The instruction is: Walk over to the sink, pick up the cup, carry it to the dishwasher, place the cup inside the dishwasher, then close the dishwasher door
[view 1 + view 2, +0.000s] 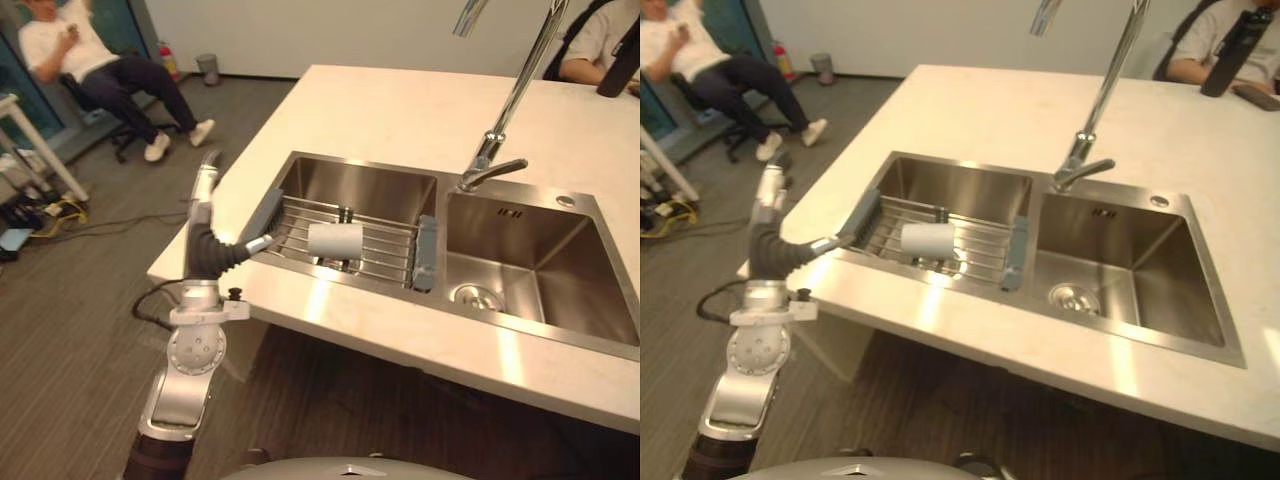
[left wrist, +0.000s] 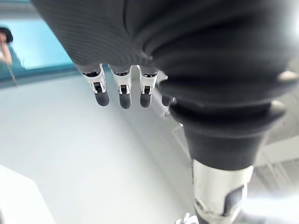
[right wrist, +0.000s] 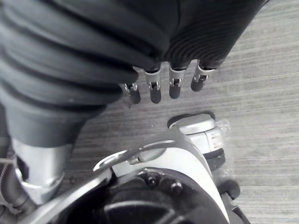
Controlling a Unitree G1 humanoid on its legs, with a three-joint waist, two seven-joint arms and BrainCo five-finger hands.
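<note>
**Cup** [image 1: 333, 240]: white, lying on its side mid-way along the wire rack [image 1: 385, 262], which spans the left bowl of the sink [image 1: 360, 190]. Nothing touches it.

**Left robot hand** [image 1: 205, 225]: raised at the counter [image 1: 400, 110] corner, at 9 o'clock of the cup and just beside the rack's grey end piece [image 1: 268, 212]. Fingers straight and relaxed, nothing held. The thumb points toward the rack.

**Right robot hand** [image 3: 155, 93]: hanging over the grey floor [image 3: 261, 70], fingers loosely extended, empty.

**Step in hand (judged):** the reach for the cup.
- Carry the left robot hand toward 3 o'clock, above the end piece.
- Settle fingers on one side of the round wall and the thumb on the other. A cup on its side may roll on the wires.
- Lift clear of the rack before drawing back.

**Edges and room:**
- The counter's front edge lies at 6 o'clock, between robot and sink.
- Grey end pieces flank the cup at 9 and 3 o'clock.
- The faucet [image 1: 495, 150] rises at 2 o'clock, well apart.
- The space above the rack is open.
- A seated person [image 1: 100, 60] is at 10 o'clock, well apart.
</note>
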